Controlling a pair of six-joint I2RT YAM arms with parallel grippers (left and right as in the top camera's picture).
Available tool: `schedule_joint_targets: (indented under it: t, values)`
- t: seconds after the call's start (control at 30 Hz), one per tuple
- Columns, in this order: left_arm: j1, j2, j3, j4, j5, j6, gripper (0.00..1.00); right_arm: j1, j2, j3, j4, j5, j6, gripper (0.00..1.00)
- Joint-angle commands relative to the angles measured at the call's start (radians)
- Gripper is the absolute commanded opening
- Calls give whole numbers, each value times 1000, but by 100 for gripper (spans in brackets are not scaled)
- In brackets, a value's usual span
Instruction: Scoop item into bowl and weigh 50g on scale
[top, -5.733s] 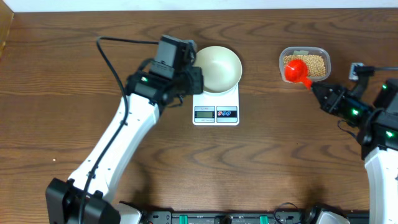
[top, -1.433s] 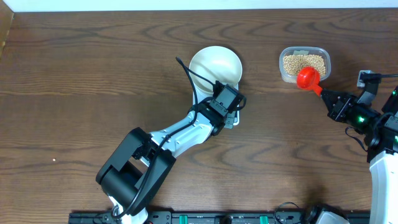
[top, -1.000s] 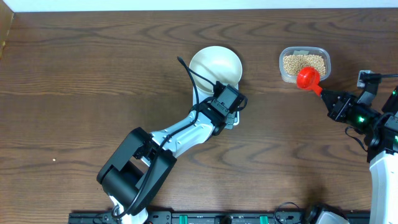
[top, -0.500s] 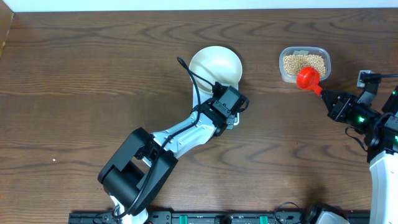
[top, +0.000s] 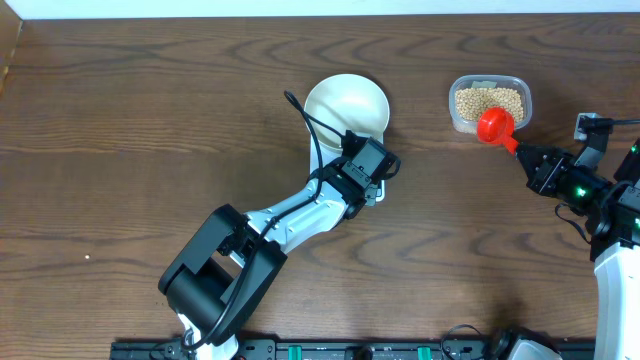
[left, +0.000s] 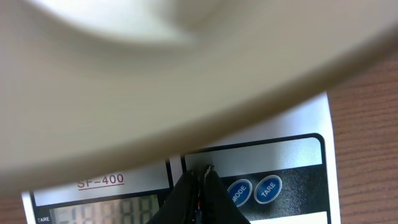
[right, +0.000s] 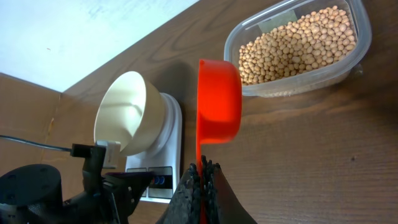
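Meanwhile, the left pincer (left: 199, 174), pinched shut, had shifted onto the scale (left: 261, 155); the right pincer (right: 201, 167) gripped the red scoop (right: 219, 102) over the brown wooden worktop (top: 120, 130).

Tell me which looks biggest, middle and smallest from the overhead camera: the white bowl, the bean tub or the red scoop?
1. white bowl: biggest, but only a little bigger than the tub.
2. bean tub.
3. red scoop: clearly smallest, even though it is held up nearer the camera.
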Motion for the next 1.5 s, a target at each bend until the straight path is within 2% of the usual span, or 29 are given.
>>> schedule_joint_targets:
  t: [0.0, 0.67, 1.27, 1.47]
  values:
    - [6, 56, -29, -15, -12, -5, 7, -5, 3, 6, -2, 0, -22, 1]
    - [4, 89, -29, -49, 41, 7, 7, -5, 3, 6, -2, 0, -22, 1]
    - [-19, 116, -29, -53, 45, 59, 7, -5, 3, 6, -5, 0, -22, 1]
    - [-19, 117, -29, -54, 93, 89, 7, -5, 3, 6, -5, 0, -22, 1]
